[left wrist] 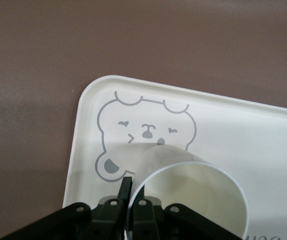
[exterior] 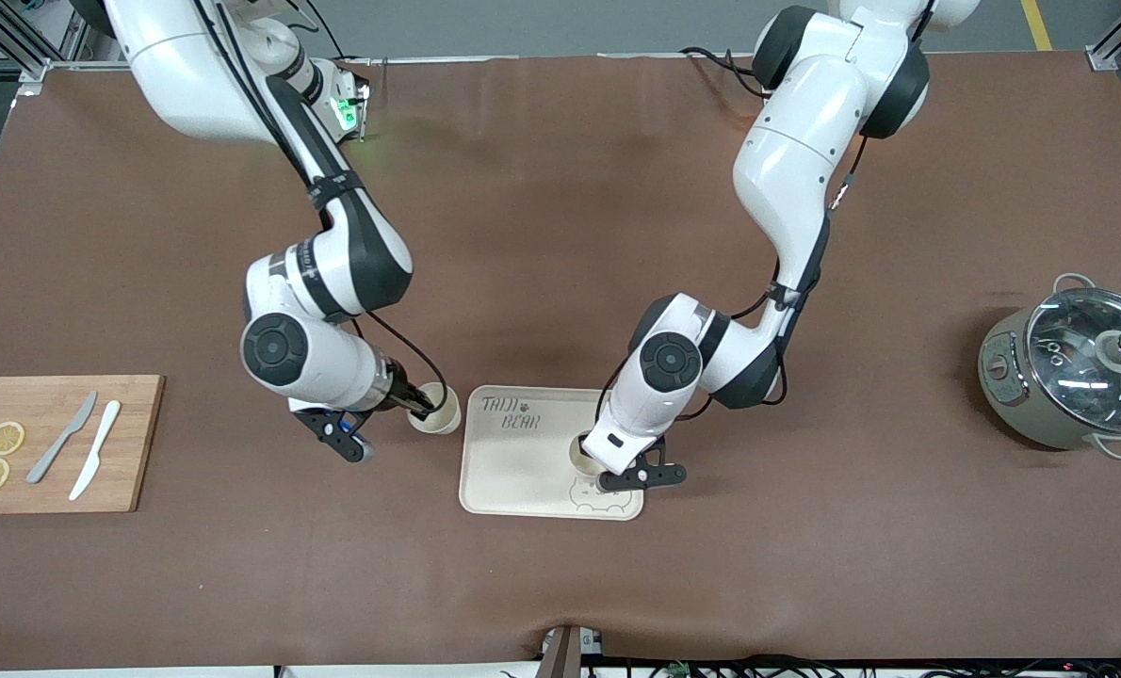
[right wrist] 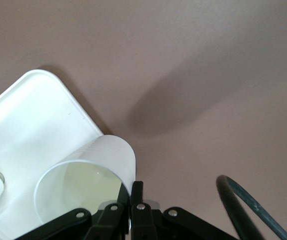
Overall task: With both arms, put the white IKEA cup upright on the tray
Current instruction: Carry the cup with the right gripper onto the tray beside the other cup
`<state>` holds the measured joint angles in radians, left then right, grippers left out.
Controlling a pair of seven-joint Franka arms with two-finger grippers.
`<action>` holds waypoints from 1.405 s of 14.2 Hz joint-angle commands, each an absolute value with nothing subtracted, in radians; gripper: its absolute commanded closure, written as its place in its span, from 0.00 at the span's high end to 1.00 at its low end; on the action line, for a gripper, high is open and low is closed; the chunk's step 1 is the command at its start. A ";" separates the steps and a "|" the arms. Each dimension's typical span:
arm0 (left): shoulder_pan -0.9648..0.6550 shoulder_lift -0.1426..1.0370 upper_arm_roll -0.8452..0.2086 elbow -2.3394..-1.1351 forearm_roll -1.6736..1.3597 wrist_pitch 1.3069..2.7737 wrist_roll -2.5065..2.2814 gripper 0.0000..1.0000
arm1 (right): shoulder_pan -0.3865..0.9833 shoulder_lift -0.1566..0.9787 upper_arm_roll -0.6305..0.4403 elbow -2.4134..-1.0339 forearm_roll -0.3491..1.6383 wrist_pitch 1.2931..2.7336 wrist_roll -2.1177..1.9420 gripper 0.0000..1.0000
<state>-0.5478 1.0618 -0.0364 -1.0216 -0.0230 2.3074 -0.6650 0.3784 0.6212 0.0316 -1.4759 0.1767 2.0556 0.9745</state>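
Your left gripper [left wrist: 129, 197] is clamped on a cup's [left wrist: 193, 200] rim, cup upright on the tray [exterior: 513, 466] over the bear face. Your right gripper [right wrist: 132, 197] pinches a second cup [exterior: 436, 408], just beside the tray's edge.

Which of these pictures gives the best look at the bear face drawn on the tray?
The left wrist view: the bear face is large and nearly whole, only its lower part covered by a cup. In the front view it is tiny and half hidden under the left gripper. The right wrist view lacks it.
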 commanded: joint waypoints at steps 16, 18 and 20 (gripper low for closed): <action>-0.540 1.000 -0.026 -1.002 -0.025 2.278 -0.701 1.00 | 0.476 0.745 0.025 -1.411 0.236 2.237 1.141 0.00; -0.537 0.956 -0.022 -1.002 -0.025 2.197 -0.698 1.00 | 0.479 0.749 0.025 -1.411 0.238 2.237 1.143 0.00; -0.500 0.916 -0.026 -1.002 -0.025 2.122 -0.687 1.00 | 0.486 0.759 0.025 -1.413 0.236 2.235 1.144 0.00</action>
